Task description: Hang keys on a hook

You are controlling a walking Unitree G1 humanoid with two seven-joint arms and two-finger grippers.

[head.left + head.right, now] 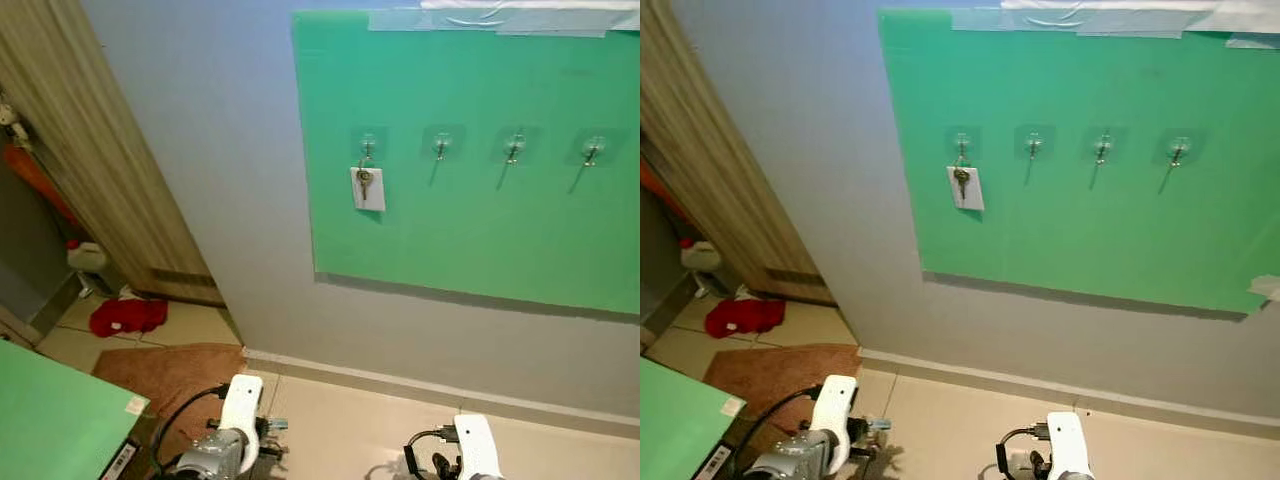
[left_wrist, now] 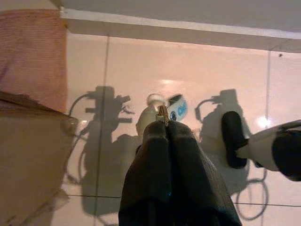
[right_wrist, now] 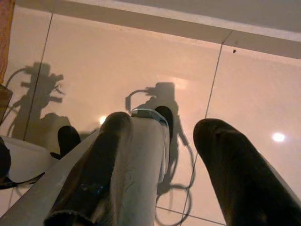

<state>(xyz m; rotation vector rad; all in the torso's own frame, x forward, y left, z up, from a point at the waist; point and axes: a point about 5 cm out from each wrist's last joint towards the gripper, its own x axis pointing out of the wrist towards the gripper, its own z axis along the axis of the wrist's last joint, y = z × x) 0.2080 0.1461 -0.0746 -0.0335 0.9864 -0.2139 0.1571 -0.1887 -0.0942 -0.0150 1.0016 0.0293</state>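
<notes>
Green board point(image 1: 480, 230) on grey wall carries four hooks; leftmost hook point(image 1: 367, 146) bears keys point(image 1: 366, 186). Left gripper point(image 2: 165, 123) clenched on a key point(image 2: 162, 113); right gripper point(image 3: 162, 129) released.

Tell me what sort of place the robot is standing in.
Probably a home hallway or entry corner. A green board taped to the grey wall carries a row of hooks, one already holding a key with a white tag. Below lie a tiled floor, a brown mat and a wooden door.
</notes>
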